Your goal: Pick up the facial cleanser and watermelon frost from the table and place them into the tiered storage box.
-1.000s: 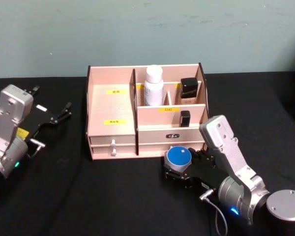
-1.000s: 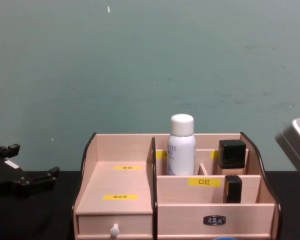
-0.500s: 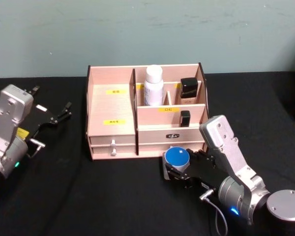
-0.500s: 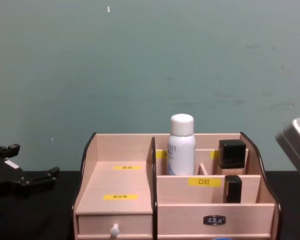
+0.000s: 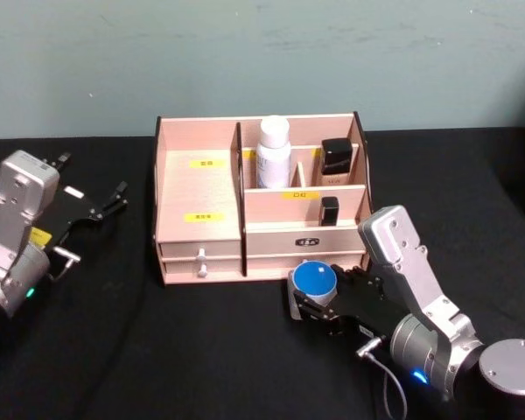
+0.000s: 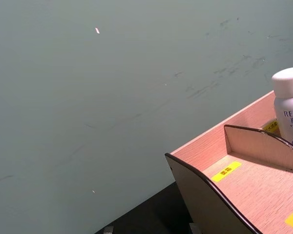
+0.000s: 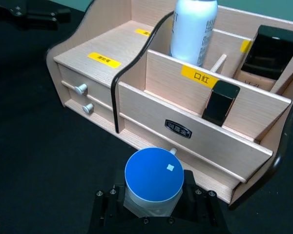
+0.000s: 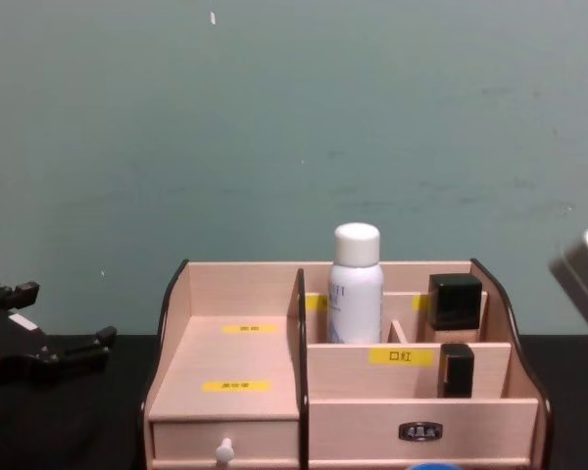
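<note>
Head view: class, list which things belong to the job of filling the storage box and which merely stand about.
Belonging: tiered storage box; blue-lidded jar, gripped by the right gripper in front of the box.
Standing about: white bottle, black-capped bottle and small black case, all in the box; left gripper, parked open at the left of the table.

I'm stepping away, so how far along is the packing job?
A white bottle already stands in the tiered storage box. The right hand grips the blue-lidded jar in front of it; placing that inside remains. The left hand idles open at left.
</note>
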### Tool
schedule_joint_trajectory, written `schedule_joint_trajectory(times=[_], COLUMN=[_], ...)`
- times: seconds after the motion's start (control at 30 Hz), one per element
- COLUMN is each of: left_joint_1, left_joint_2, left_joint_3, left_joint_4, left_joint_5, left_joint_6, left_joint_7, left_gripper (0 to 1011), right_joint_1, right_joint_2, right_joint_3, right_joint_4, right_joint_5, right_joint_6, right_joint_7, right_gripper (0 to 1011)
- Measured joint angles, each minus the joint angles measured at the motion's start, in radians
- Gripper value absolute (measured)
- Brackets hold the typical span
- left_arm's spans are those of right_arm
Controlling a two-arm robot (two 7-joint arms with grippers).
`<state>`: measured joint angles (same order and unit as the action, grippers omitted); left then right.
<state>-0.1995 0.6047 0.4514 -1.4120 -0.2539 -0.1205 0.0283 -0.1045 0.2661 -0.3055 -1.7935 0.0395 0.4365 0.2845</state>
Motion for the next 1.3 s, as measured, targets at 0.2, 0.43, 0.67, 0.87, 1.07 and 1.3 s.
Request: schedule_joint_trajectory(times=[0.2, 0.43, 0.67, 0.87, 1.07, 1.3], left_joint_1=[0.000, 0.000, 0.000, 0.000, 0.000, 0.000], left_joint_2=[0.000, 0.000, 0.000, 0.000, 0.000, 0.000], left_joint_3=[0.000, 0.000, 0.000, 0.000, 0.000, 0.000], left_joint_4=[0.000, 0.000, 0.000, 0.000, 0.000, 0.000], left_joint_5=[0.000, 0.000, 0.000, 0.000, 0.000, 0.000], left_joint_6=[0.000, 0.000, 0.000, 0.000, 0.000, 0.000], left_joint_7=[0.000, 0.000, 0.000, 0.000, 0.000, 0.000], left_gripper=[1001, 1001, 1001, 1001, 1001, 1001], right_joint_1=[-0.006, 0.004, 0.056, 0.129, 0.203, 0.264], right_joint_2=[0.014, 0.035, 0.041, 0.019, -0.018, -0.060], right_joint_3=[0.002, -0.012, -0.051, -0.091, -0.120, -0.141], right_joint_4=[-0.037, -0.101, -0.133, -0.111, -0.050, 0.016], right_joint_5=[0.017, 0.050, 0.062, 0.060, 0.056, 0.057], right_joint_6=[-0.004, 0.014, 0.021, 0.034, 0.050, 0.060], right_joint_7=[0.024, 0.062, 0.082, 0.077, 0.061, 0.051], right_gripper=[705, 705, 705, 705, 705, 705])
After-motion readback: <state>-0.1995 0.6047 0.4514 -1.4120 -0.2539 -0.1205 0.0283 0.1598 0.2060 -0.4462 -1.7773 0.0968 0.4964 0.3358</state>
